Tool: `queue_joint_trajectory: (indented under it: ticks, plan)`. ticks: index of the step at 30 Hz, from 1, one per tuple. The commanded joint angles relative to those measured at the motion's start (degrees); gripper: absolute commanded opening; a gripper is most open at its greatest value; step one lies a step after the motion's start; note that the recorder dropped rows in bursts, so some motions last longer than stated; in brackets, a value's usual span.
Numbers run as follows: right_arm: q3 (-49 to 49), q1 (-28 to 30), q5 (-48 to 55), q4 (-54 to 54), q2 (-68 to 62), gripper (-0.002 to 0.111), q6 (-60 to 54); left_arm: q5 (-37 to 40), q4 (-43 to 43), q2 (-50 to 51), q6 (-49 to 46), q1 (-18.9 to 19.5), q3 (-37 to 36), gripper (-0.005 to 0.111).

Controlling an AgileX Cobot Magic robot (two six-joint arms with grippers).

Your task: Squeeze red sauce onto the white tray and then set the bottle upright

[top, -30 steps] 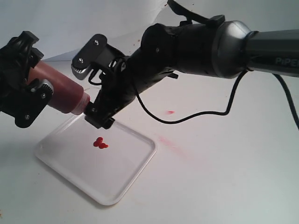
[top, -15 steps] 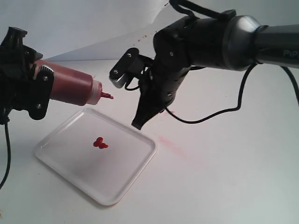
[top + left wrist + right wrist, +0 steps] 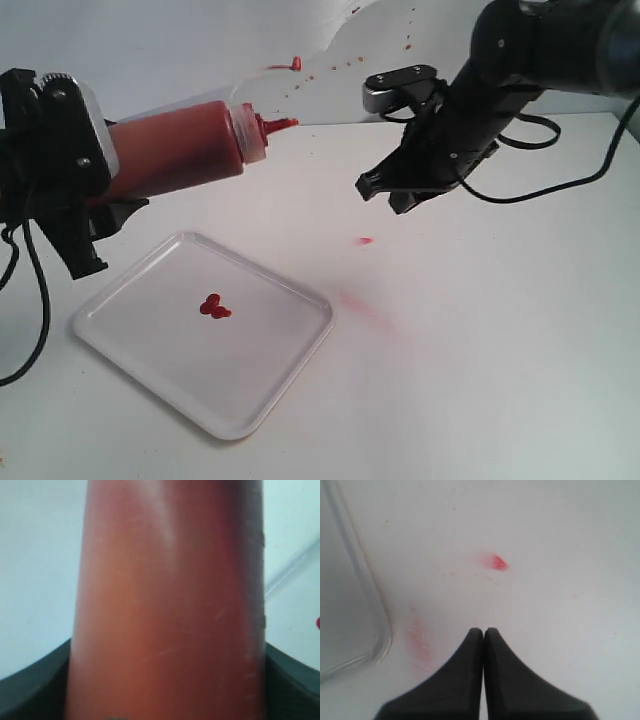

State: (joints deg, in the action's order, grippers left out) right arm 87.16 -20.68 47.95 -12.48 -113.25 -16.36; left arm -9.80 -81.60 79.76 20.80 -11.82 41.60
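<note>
The bottle (image 3: 185,148), red with sauce, is held nearly level above the table, its nozzle (image 3: 278,124) pointing right and slightly up. My left gripper (image 3: 70,170) is shut on its base end, and its wall (image 3: 167,605) fills the left wrist view. Below it lies the white tray (image 3: 130,345), with a small cluster of dark red sauce blobs (image 3: 213,306) near its middle. My right gripper (image 3: 385,190) is shut with nothing in it, hanging above the table right of the tray; the right wrist view shows its fingertips (image 3: 483,631) pressed together near the tray's corner (image 3: 377,635).
A pink-red smear (image 3: 362,308) lies on the white table right of the tray, with a small red spot (image 3: 365,240) beyond it. Red specks (image 3: 345,65) dot the white backdrop. A black cable (image 3: 560,185) trails from the right arm.
The left gripper has swung the bottle up from nozzle-down over the tray to nearly level. The right gripper has pulled away from the nozzle, to the right.
</note>
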Motion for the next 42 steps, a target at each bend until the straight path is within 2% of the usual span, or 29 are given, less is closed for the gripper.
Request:
queue_joint_trajectory:
  ticks: [1, 5, 7, 12, 15, 17, 20, 25, 31, 36, 42]
  plan:
    - [-0.01, 3.76, -0.33, -1.21, 0.34, 0.0, 0.18, -12.47, 10.83, 1.94, 1.24, 6.03, -0.71, 0.0]
    - [-0.01, 5.27, -2.29, -0.79, 0.34, 0.0, 0.35, -26.92, 22.98, 4.54, -0.53, 10.46, -2.04, 0.0]
    - [-0.01, 5.41, -3.18, -0.35, 0.34, 0.0, 0.35, -33.3, 25.61, 6.36, -2.17, 11.96, -3.17, 0.0]
    - [-0.01, 5.41, -7.74, -0.35, 0.34, 0.0, 0.48, -42.82, 30.39, 11.31, -4.31, 12.51, -5.83, 0.0]
    - [-0.01, 5.54, -10.2, -0.35, 0.34, 0.0, 0.49, -53.87, 35.31, 14.88, -9.43, 12.51, -8.42, 0.0]
    - [-0.67, 5.54, -11.78, -0.35, 1.09, 0.0, 0.59, -60.16, 39.23, 17.36, -9.46, 12.51, -9.8, 0.0]
    - [-5.29, 5.54, -18.98, -0.35, 4.43, 0.0, 0.59, -60.16, 44.27, 21.28, -9.85, 12.51, -10.87, 0.0]
    - [-17.82, 5.54, -32.98, 1.56, 12.88, 0.0, 0.59, -60.16, 44.8, 24.53, -12.0, 12.51, -10.87, 0.0]
    - [-29.86, 6.32, -39.55, 1.96, 21.62, 0.0, 0.21, -60.16, 45.05, 25.09, -11.9, 12.51, -10.62, 0.0]
    - [-38.41, 9.05, -44.06, 1.82, 27.02, 0.0, 1.47, -60.16, 45.31, 26.06, -11.74, 12.36, -7.42, 0.0]
    - [-42.4, 7.97, -50.8, -2.12, 28.63, 0.0, 4.94, -60.16, 40.52, 31.25, -7.32, 12.19, -1.42, 0.0]
